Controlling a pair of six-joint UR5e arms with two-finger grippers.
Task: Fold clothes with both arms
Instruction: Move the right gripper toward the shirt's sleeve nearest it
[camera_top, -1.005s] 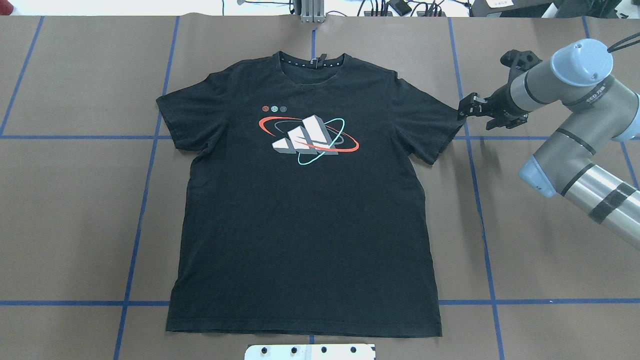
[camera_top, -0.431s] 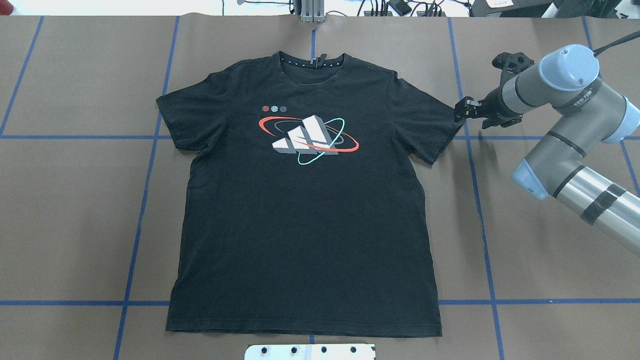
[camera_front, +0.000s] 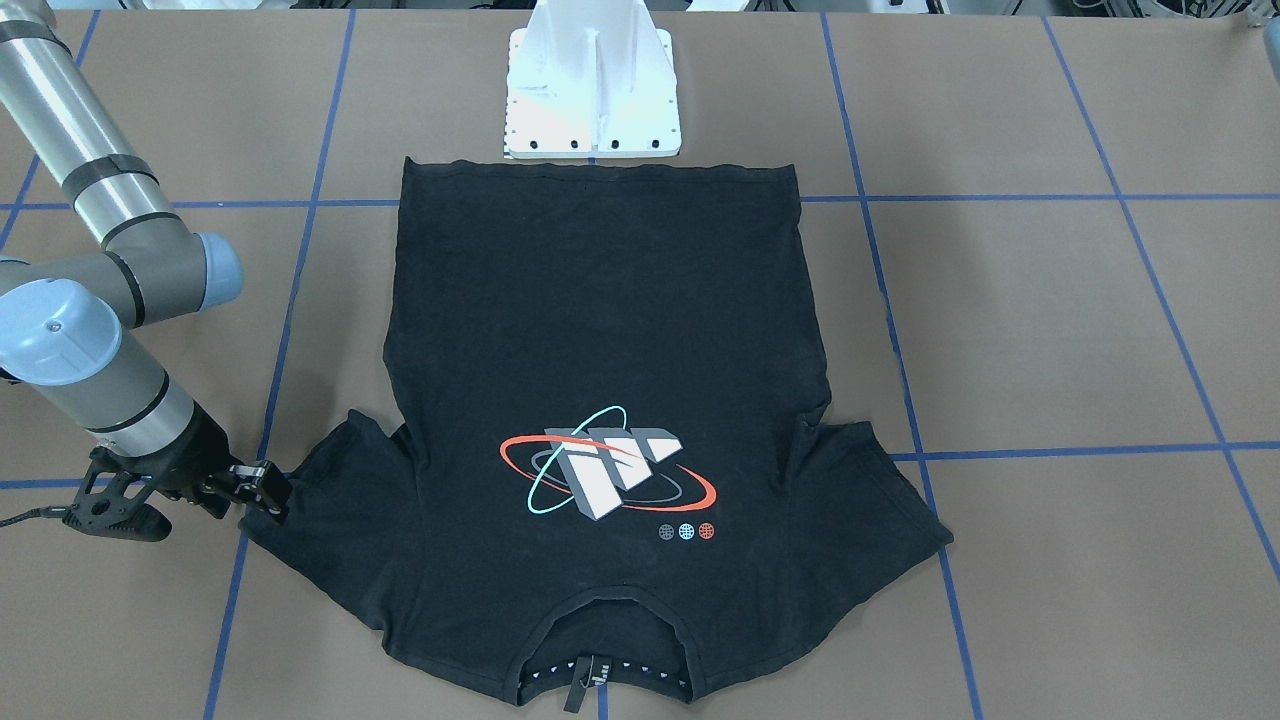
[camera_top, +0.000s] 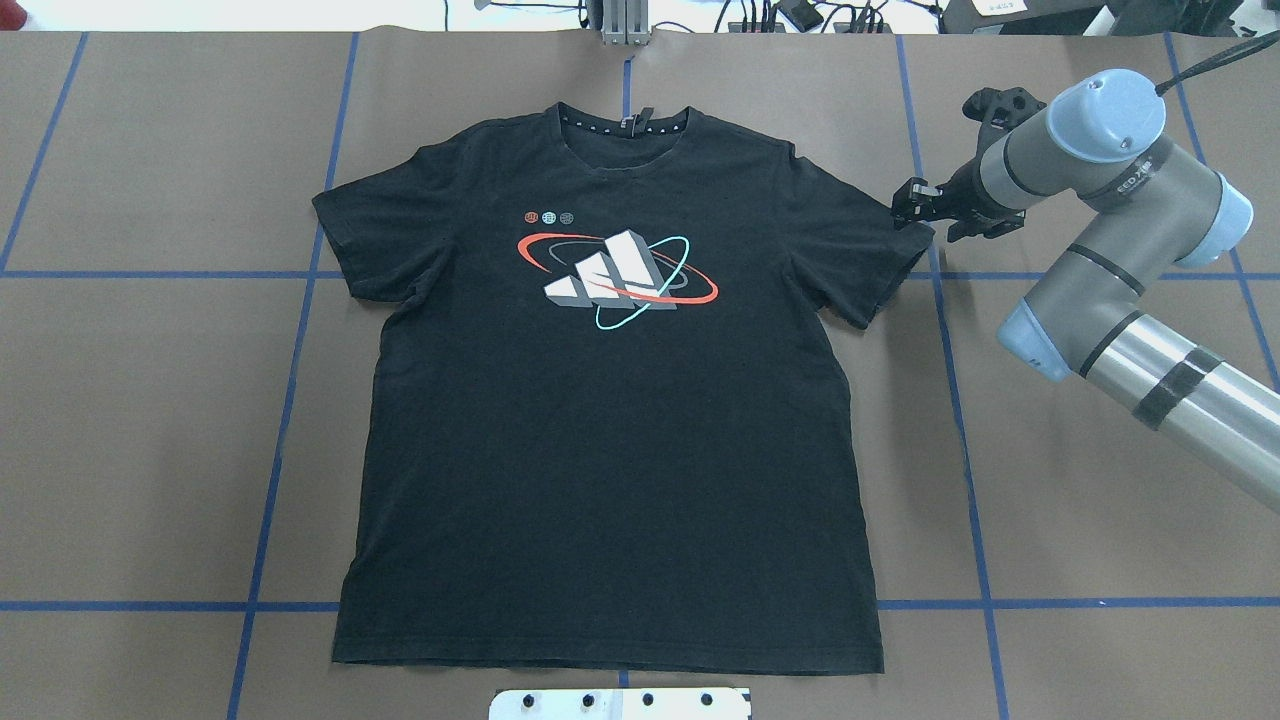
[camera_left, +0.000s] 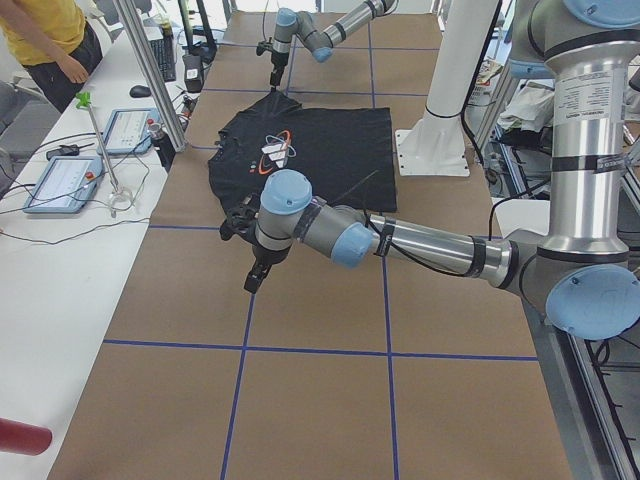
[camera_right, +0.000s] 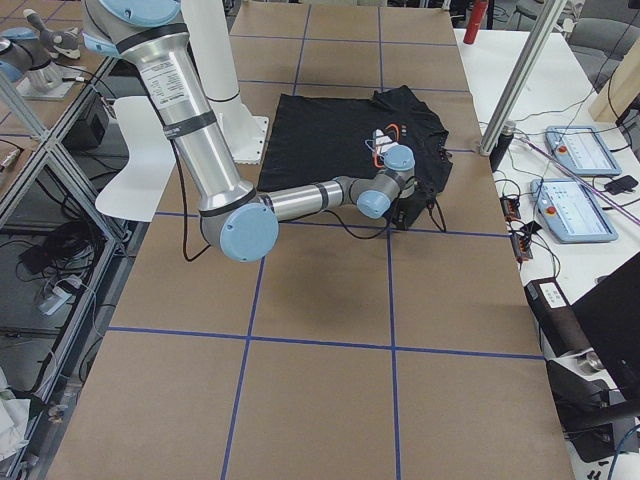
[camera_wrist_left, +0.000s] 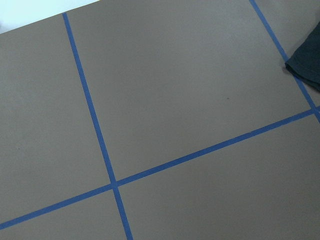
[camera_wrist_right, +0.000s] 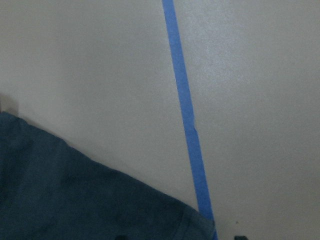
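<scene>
Brown paper covers the table (camera_top: 1100, 560), marked into large squares by blue tape (camera_top: 285, 420). The white base (camera_front: 593, 90) stands at the top centre of the front view. In the left-side view a white bench (camera_left: 70, 250) runs down the left edge with pendants (camera_left: 60, 182) on it, and a person (camera_left: 45, 30) in yellow is cut off at the upper left corner.

The T-shirt (camera_top: 610, 450) lies flat and face up in the middle of the overhead view, collar toward the top, hem just short of the base. The right arm (camera_top: 1090, 170) enters from the right. The right gripper (camera_top: 905, 207) sits at the outer corner of the sleeve (camera_top: 865, 255) on that side. Its wrist view, blurred, shows that corner just right of the bottom centre and two dark fingertips (camera_wrist_right: 239, 237) apart at the bottom edge, so the jaws stand spread, grasping nothing. Whether they touch the cloth I cannot tell.

The left arm (camera_left: 420, 240) shows only in the left-side view, as does the left gripper (camera_left: 255, 272), which hangs above bare paper in front of the shirt. Whether it is spread or clenched I cannot tell. Its wrist view gives only paper, tape and a dark sleeve tip at the upper right edge. In the right-side view the right gripper is lost against the black cloth.
</scene>
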